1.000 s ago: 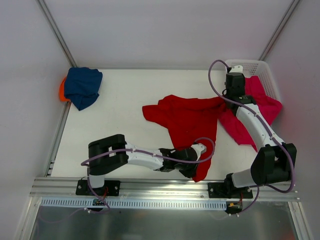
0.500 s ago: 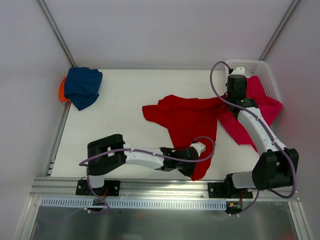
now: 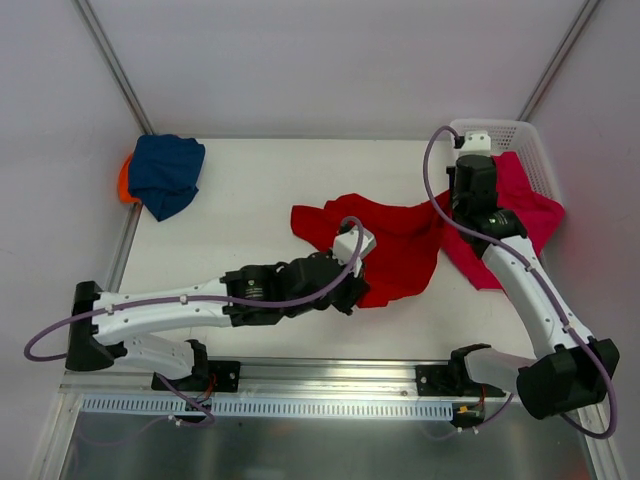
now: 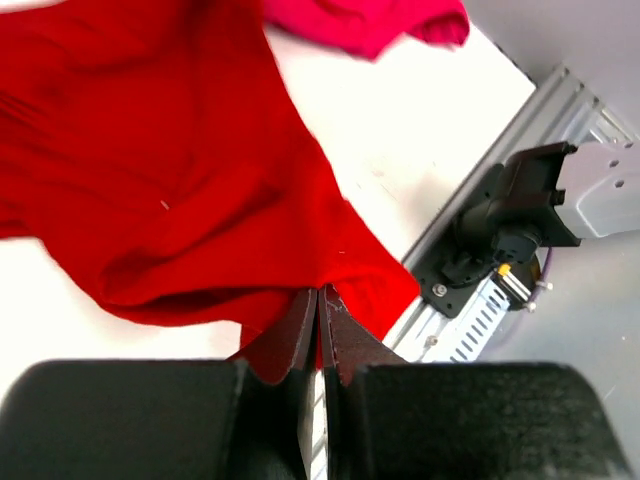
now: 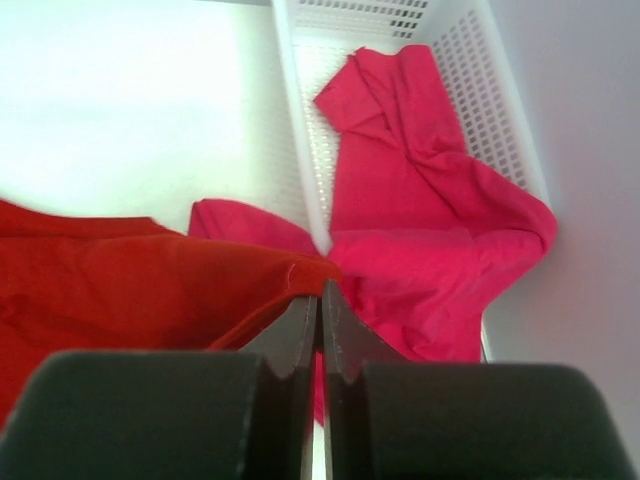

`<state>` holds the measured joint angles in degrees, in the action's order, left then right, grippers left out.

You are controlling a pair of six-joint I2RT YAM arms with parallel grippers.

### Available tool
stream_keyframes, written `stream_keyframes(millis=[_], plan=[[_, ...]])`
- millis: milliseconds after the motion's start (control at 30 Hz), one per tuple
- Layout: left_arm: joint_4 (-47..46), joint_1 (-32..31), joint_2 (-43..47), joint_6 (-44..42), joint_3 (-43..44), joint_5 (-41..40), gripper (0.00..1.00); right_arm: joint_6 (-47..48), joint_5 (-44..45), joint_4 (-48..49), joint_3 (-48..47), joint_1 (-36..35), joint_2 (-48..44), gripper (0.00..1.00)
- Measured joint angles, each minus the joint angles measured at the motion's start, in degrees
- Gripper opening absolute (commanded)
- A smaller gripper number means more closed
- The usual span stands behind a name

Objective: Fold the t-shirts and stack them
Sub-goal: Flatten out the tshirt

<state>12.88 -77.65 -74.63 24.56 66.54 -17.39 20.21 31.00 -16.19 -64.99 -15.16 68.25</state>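
The bright red t-shirt (image 3: pixel 395 250) lies bunched mid-table. My left gripper (image 3: pixel 350 296) is shut on its near hem, and the left wrist view shows the red cloth (image 4: pixel 150 170) pinched at the fingertips of that gripper (image 4: pixel 318 292). My right gripper (image 3: pixel 452 205) is shut on the shirt's far right corner, where red cloth (image 5: pixel 120 280) runs into the closed right gripper (image 5: pixel 321 290). A magenta-pink t-shirt (image 3: pixel 520 200) hangs out of the basket, partly under the red one. At the far left corner a navy t-shirt (image 3: pixel 165 175) sits folded on an orange one (image 3: pixel 123 182).
The white lattice basket (image 3: pixel 510 130) stands at the far right corner against the wall, its rim (image 5: pixel 300 150) just ahead of my right gripper. The right arm's base (image 4: pixel 510 220) and the metal rail run along the near edge. Walls enclose the table on three sides.
My left gripper shut on the red shirt's near hem and carried it away from the front edge toward mid-table, bunching the shirt. The right arm rose slightly, still holding its corner.
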Motion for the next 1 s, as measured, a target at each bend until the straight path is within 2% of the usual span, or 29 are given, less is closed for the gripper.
stream_keyframes(millis=[367, 533, 633, 800, 900, 1000], plan=[[10.2, 0.1, 10.3, -4.8, -0.7, -11.0, 0.00, -0.7, 0.1, -1.3, 2.7, -2.7, -2.0, 0.00], [15.5, 1.9, 18.0, -10.6, 0.1, -19.6, 0.00, 0.2, 3.7, -2.0, 2.8, -2.7, -5.7, 0.00], [17.3, 3.9, 23.2, -15.7, 2.7, -25.4, 0.00, 0.5, 7.2, -2.0, 2.8, -2.6, -10.9, 0.00], [17.7, 4.6, 31.5, -24.6, 9.9, -33.0, 0.00, 0.4, 7.5, 1.6, 3.5, -1.5, -24.9, 0.01], [17.5, 4.6, 36.5, -29.0, 13.4, -35.5, 0.00, 0.4, 4.3, 5.0, 3.7, -1.4, -33.2, 0.00], [17.4, 4.6, 40.4, -32.3, 14.9, -35.1, 0.00, 0.4, -2.4, 9.4, 4.7, -1.3, -39.6, 0.01]])
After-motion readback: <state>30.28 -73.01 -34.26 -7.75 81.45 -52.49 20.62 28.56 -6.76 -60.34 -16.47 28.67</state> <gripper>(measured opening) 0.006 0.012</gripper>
